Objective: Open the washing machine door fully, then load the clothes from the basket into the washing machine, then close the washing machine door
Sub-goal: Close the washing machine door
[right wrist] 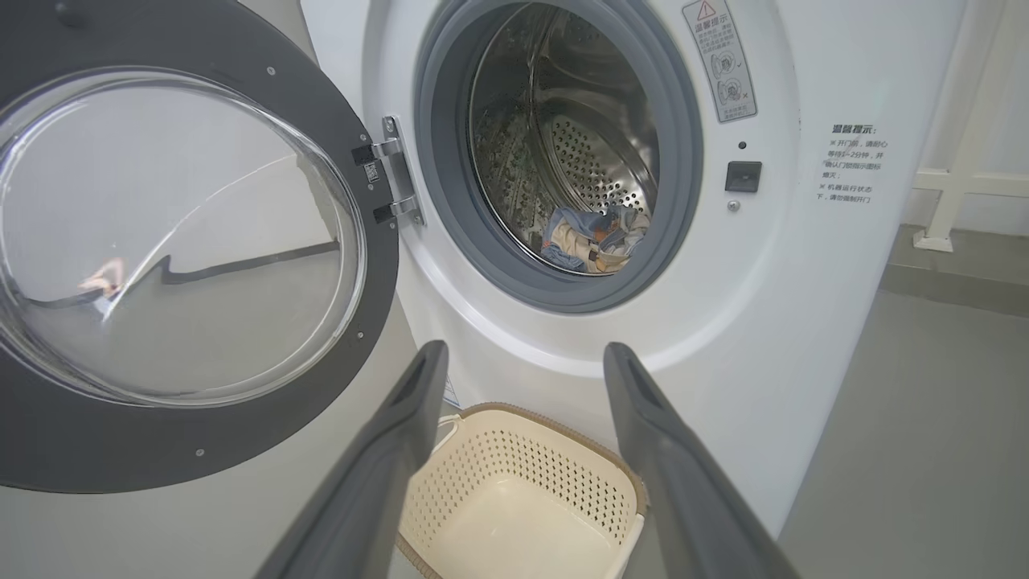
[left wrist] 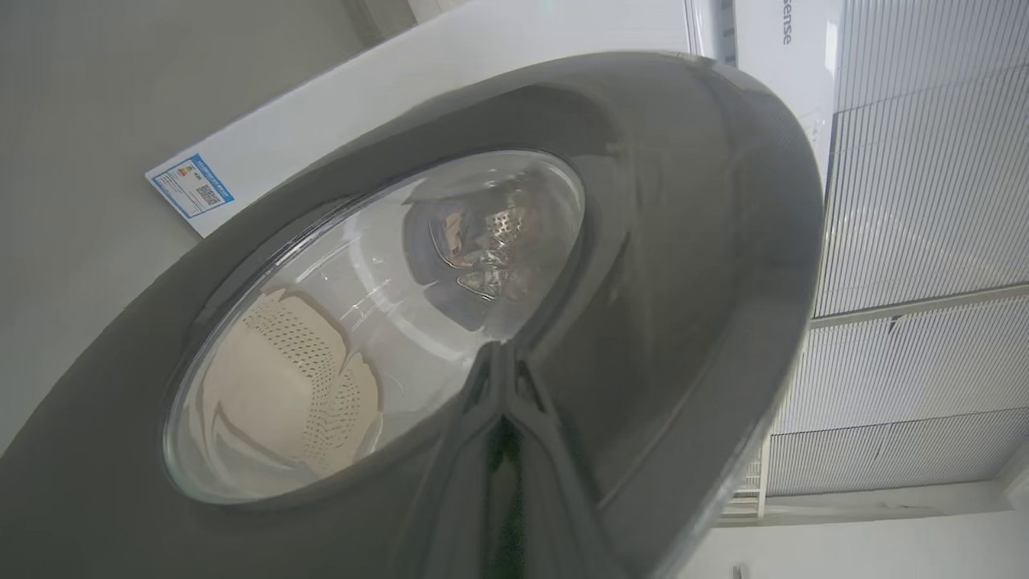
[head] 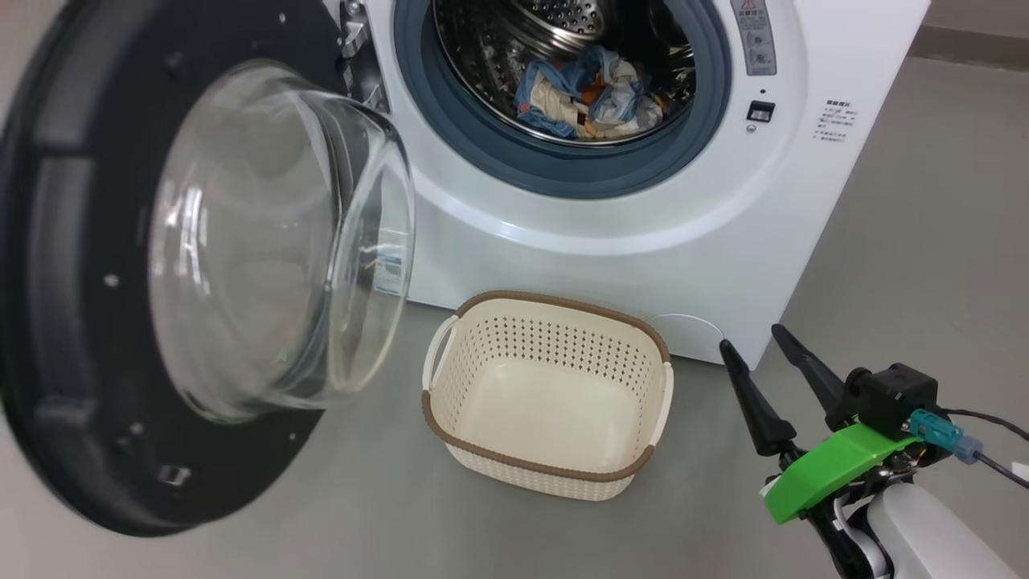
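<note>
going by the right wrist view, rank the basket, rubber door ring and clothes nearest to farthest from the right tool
1. basket, low, just beneath the right tool
2. rubber ring, ahead, framing the opening
3. clothes, deeper in, behind that ring

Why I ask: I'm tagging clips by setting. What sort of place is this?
Probably a laundry room, perhaps a test setup: a white front-loading washer with its door open and clothes in the drum, an empty basket before it, and a bare grey floor.
</note>
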Available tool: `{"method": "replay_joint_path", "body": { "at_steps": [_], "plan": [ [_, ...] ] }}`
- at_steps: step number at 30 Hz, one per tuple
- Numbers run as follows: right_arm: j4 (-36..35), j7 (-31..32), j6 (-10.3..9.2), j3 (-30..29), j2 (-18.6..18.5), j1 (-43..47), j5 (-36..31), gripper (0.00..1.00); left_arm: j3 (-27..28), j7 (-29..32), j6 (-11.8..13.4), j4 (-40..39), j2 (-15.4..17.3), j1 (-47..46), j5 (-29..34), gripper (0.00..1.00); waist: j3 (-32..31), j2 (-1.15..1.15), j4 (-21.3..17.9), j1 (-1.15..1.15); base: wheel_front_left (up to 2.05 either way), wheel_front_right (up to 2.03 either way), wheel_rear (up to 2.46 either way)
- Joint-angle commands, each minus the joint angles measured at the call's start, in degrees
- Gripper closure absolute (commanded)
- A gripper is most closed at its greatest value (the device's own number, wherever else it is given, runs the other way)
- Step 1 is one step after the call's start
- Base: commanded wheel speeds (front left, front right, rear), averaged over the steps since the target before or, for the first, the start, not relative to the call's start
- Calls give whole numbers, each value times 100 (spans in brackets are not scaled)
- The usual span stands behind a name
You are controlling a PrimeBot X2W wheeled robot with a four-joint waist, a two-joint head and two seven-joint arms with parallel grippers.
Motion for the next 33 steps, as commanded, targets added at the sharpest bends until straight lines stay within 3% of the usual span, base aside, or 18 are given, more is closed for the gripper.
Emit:
{"method": "replay_joint_path", "body": {
  "at_steps": [1, 9, 19, 25, 33],
  "plan": [
    [-110, -68, 25, 39, -20, 41, 115, 0, 34, 142, 36, -290, 183, 36, -65, 100, -9, 0, -18, 0, 0, 0, 0],
    [-231, -71, 25, -116, 97, 141, 69, 0, -234, 717, 725, -1960, -313, 554, -228, 100, -32, 0, -212, 0, 0, 0, 0],
    [-314, -72, 25, -256, 222, 227, -4, 0, -417, 687, 1568, -3723, -941, 1137, -247, 100, -59, 0, -832, 0, 0, 0, 0],
    [-361, -72, 25, -318, 248, 267, -35, 0, -461, 471, 1837, -4220, -1182, 1325, -131, 100, -60, 0, -1379, 0, 0, 0, 0],
    [-403, -72, 25, -373, 276, 288, -51, 0, -331, -81, 2077, -4207, -1402, 1205, 86, 100, -2, 0, -2040, 0, 0, 0, 0]
  ]
}}
